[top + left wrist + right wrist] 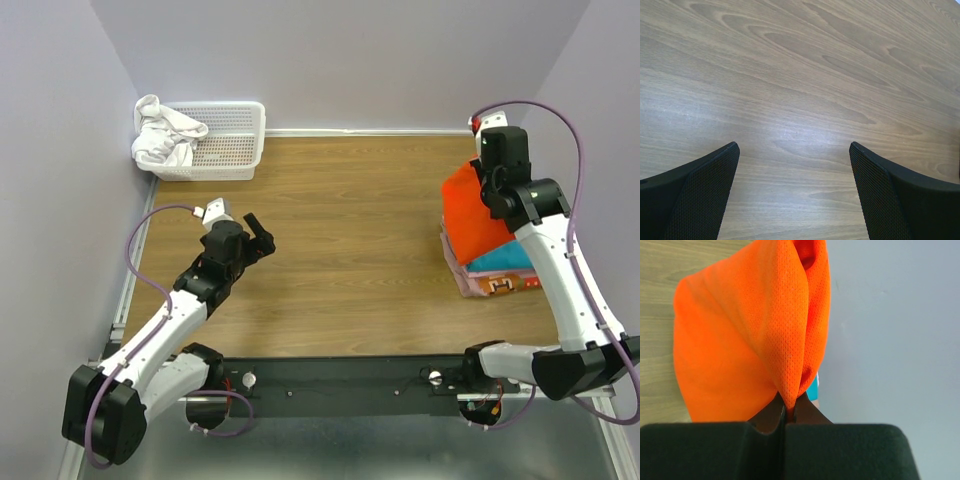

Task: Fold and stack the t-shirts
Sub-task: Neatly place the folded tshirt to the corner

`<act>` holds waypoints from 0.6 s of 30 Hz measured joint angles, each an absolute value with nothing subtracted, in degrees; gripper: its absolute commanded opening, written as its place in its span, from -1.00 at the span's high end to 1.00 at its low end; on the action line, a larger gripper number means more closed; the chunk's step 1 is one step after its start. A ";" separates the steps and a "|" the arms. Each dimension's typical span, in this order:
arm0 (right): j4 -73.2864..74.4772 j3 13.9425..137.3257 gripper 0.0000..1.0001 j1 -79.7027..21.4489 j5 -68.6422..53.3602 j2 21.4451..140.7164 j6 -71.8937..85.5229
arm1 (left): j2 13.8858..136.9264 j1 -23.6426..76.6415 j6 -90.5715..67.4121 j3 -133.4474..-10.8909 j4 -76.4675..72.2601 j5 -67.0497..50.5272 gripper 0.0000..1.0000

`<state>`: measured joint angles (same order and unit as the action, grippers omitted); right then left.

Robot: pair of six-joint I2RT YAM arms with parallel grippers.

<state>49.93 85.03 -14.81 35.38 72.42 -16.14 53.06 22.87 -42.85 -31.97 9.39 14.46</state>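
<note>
Right pincer (786, 409) clamped on a fold of the orange t-shirt (740, 330), which hangs onto the folded stack (500, 272) at the counter (350, 250) right edge; left pincer (794, 147) apart, near left edge

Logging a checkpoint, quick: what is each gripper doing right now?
Left gripper: open, holding nothing.
Right gripper: shut on the orange t-shirt.
</note>
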 measured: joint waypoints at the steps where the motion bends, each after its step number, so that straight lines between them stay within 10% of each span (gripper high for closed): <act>1: 49.98 85.03 0.99 -14.41 35.35 72.42 -16.14 | 53.32 22.87 -42.85 -31.97 9.37 14.46 -0.97; 18: 48.80 82.85 0.99 -2.31 33.28 79.57 -19.92 | 56.14 22.87 -42.81 -31.99 9.34 15.05 -0.97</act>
<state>48.80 82.85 -2.31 33.28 79.57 -19.92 56.14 22.87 -42.81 -31.99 9.34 15.05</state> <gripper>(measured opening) 0.022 0.983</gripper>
